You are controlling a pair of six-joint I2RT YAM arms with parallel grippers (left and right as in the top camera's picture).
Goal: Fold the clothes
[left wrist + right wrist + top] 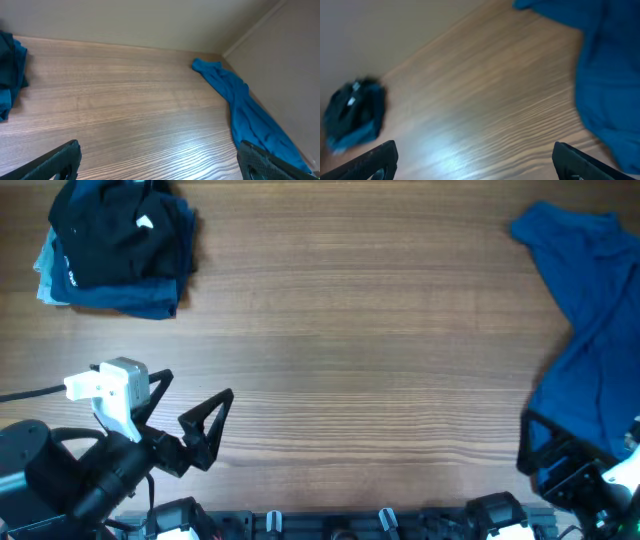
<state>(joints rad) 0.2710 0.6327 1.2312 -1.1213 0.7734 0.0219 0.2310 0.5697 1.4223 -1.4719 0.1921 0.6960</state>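
A crumpled blue garment [590,340] lies unfolded along the table's right edge; it also shows in the left wrist view [245,112] and the right wrist view [607,75]. A stack of folded dark and blue clothes [115,245] sits at the far left corner, also seen in the right wrist view [355,115]. My left gripper [190,415] is open and empty near the front left, over bare wood. My right gripper [550,455] is at the front right, open, beside the blue garment's near end, holding nothing.
The wooden table [350,330] spans the whole overhead view. A beige wall [150,20] backs the table in the left wrist view. The arm bases and cables [350,525] line the front edge.
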